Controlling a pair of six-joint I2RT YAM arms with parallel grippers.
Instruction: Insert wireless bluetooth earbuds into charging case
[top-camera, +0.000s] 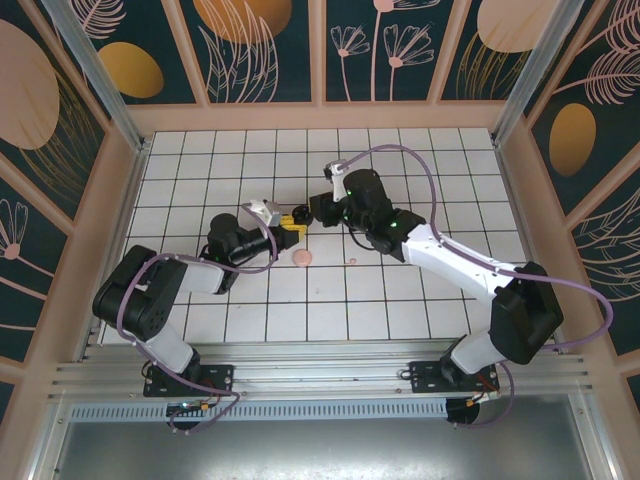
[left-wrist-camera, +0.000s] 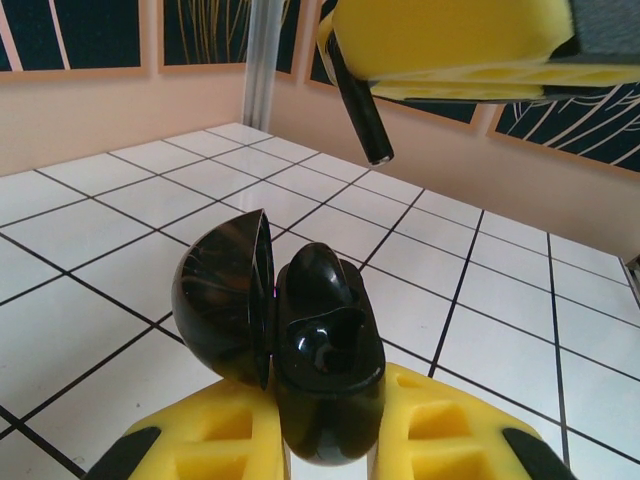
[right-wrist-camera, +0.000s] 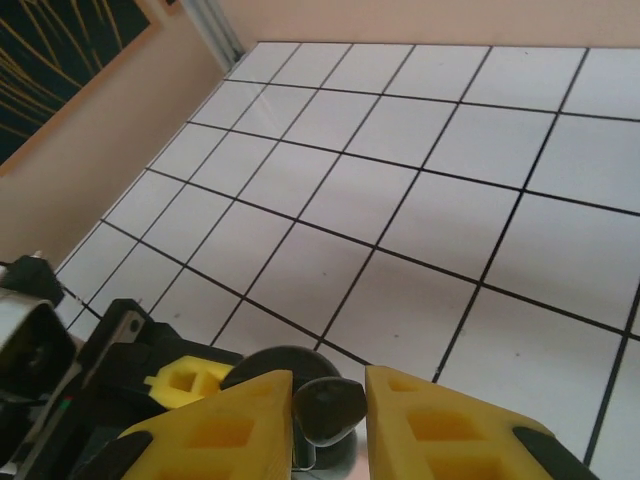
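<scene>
Black and glossy, the charging case (left-wrist-camera: 322, 380) stands on edge between the yellow fingers (left-wrist-camera: 225, 440) of the left gripper (left-wrist-camera: 330, 435), which is clenched on its lower body. In the left wrist view its lid (left-wrist-camera: 225, 300) is swung open to the left. Just above the case and apart from it, the right gripper (right-wrist-camera: 330, 415) is closed on a black earbud (right-wrist-camera: 326, 405), pinched between its yellow pads (right-wrist-camera: 245, 420), the short stem sticking out downward over the open case. From above, the two grippers meet nose to nose near the middle of the white tiled table (top-camera: 400, 160), with the case between them. On the tiles just on the near side of them lies a round pink case (top-camera: 303, 258), and a little to its right a tiny pale pink earbud (top-camera: 350, 262), loose and apart from both grippers
</scene>
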